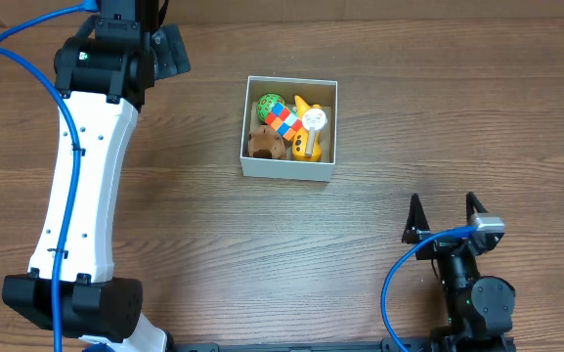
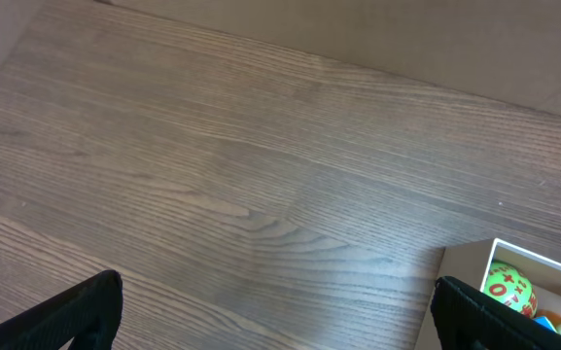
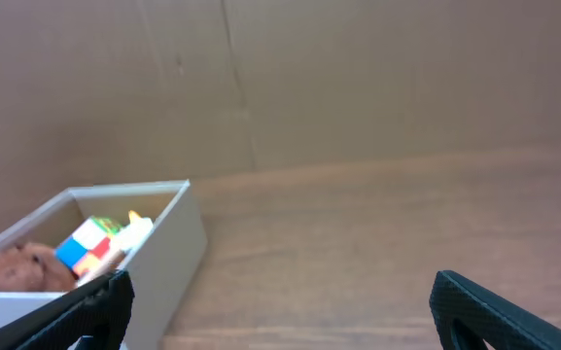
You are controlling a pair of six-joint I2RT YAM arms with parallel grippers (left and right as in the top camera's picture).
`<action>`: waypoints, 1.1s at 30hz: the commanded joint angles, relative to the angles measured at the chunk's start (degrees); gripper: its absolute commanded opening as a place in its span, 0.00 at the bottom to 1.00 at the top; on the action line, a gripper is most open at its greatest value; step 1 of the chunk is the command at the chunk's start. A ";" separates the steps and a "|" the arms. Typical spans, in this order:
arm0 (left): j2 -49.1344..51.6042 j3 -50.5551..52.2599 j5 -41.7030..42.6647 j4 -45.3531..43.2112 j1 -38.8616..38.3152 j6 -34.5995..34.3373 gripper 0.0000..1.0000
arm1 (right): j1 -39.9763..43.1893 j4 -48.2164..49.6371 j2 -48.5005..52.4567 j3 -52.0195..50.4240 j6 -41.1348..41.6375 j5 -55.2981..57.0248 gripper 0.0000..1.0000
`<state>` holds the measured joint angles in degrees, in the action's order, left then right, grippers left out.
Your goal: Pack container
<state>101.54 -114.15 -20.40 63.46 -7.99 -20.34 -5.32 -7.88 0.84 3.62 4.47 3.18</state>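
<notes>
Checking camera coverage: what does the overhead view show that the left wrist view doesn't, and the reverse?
Only overhead: the whole container with a checkered block, yellow toy and brown toy, plus the white left arm and the open right end effector. Only left wrist: the left end effector up close, its fingers spread wide over the table, and the backdrop past the table's edge. Both: the wood table, a container corner and the green ball inside.
</notes>
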 commanded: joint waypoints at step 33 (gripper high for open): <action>-0.39 -0.46 -1.51 0.61 0.11 1.90 1.00 | 0.26 -3.39 -0.68 -0.28 0.15 -0.28 1.00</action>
<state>101.54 -114.15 -20.40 63.46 -7.99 -20.34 -5.30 -11.60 0.84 3.40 4.49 3.18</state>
